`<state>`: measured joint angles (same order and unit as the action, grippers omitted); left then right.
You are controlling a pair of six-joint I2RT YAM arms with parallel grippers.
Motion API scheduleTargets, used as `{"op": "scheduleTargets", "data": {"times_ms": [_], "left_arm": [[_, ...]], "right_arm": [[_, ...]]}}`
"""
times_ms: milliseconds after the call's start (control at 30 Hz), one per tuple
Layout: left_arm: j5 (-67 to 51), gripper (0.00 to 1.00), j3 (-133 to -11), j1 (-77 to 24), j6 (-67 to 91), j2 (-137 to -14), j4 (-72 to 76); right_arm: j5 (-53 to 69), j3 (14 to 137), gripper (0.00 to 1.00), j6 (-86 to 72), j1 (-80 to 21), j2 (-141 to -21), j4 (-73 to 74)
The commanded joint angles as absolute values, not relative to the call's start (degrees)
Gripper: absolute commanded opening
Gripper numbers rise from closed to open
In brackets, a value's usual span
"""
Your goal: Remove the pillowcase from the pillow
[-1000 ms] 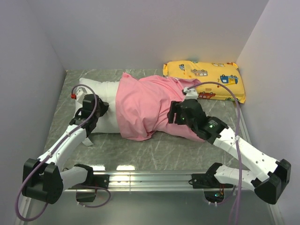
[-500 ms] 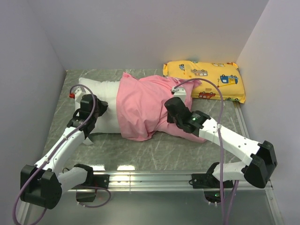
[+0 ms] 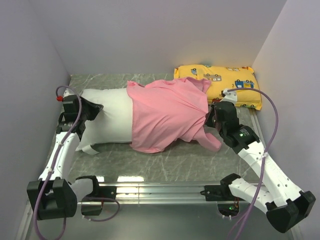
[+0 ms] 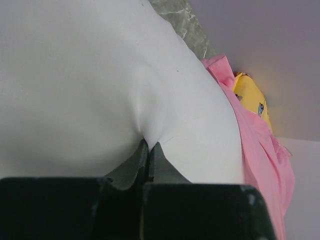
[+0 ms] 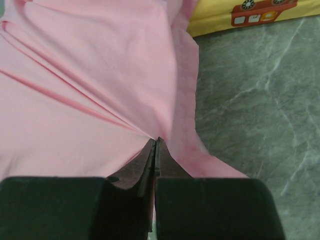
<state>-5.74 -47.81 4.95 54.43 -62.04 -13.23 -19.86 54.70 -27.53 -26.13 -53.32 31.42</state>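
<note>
Top external: left tool (image 3: 96, 107) tight on pillow (image 3: 109, 122), right tool (image 3: 209, 120) on pillowcase (image 3: 167, 111)

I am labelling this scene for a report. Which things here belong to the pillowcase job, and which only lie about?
Job: pink pillowcase, pinched by right gripper; white pillow, pinched by left gripper.
Lying about: yellow cartoon pillow, far right on the table.

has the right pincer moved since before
Yes. The right pincer, shut on the pillowcase, has shifted rightward, from under the left end of the yellow pillow toward its middle.
</note>
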Motion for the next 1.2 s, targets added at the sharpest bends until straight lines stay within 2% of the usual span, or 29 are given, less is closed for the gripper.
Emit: {"op": "scheduleTargets", "data": {"times_ms": [0, 33, 133, 167, 267, 367, 433, 500, 600, 633, 700, 733, 833, 933, 1167], "left_arm": [[-3.24, 0.01, -51.06, 9.05, 50.27, -63.89, -12.57], [-4.12, 0.00, -50.98, 9.05, 50.36, -64.33, -11.87], [-7.38, 0.00, -49.75, 8.96, 51.06, -64.69, -9.77], [-7.73, 0.00, -48.79, 8.88, 51.33, -64.43, -9.58], [-7.82, 0.00, -46.86, 8.79, 51.59, -63.37, -8.71], [-8.26, 0.00, -46.06, 8.53, 51.68, -62.84, -8.44], [-8.26, 0.00, -45.88, 8.35, 51.68, -62.67, -8.26], [-8.17, 0.01, -46.14, 8.35, 51.59, -62.58, -8.70], [-7.30, 0.01, -47.72, 8.44, 50.71, -62.93, -10.27], [-6.51, 0.01, -49.03, 8.52, 50.28, -63.45, -10.72], [-6.24, 0.00, -50.35, 9.05, 49.75, -64.16, -11.86], [-6.68, 0.00, -51.32, 10.18, 49.83, -64.86, -11.95], [-8.69, 0.01, -53.69, 13.69, 50.80, -66.44, -11.60], [-9.05, 0.01, -56.94, 17.21, 51.15, -68.98, -11.86], [-13.09, 0.01, -60.64, 23.46, 51.41, -76.72, -11.25]], "right_arm": [[-21.57, 53.44, 0.00, -24.52, -23.47, -52.73, 32.88], [-19.10, 53.09, 0.00, -24.52, -23.55, -52.91, 32.09], [-13.98, 52.73, 0.30, -24.35, -26.00, -52.91, 30.32], [-14.32, 52.82, 0.48, -24.61, -27.58, -52.82, 30.41], [-17.22, 53.52, 0.69, -25.05, -35.14, -52.30, 30.85], [-18.98, 53.62, 0.75, -26.80, -41.73, -53.08, 30.50], [-18.90, 52.04, 0.76, -27.51, -43.76, -54.57, 29.36], [-18.98, 50.80, 0.75, -28.39, -44.29, -57.73, 28.74], [-22.57, 50.01, 0.61, -28.92, -44.47, -60.11, 30.05], [-23.98, 49.92, 0.48, -29.18, -44.30, -60.03, 30.49], [-27.77, 49.83, 0.31, -29.09, -43.77, -58.54, 32.43], [-28.30, 49.83, 0.16, -28.83, -43.16, -57.84, 32.95], [-29.18, 50.18, 0.00, -27.95, -38.77, -54.33, 35.67], [-26.03, 50.71, 0.00, -26.20, -27.99, -48.19, 37.79], [-25.95, 53.61, 0.00, -26.81, -24.87, -44.12, 40.17]]}}
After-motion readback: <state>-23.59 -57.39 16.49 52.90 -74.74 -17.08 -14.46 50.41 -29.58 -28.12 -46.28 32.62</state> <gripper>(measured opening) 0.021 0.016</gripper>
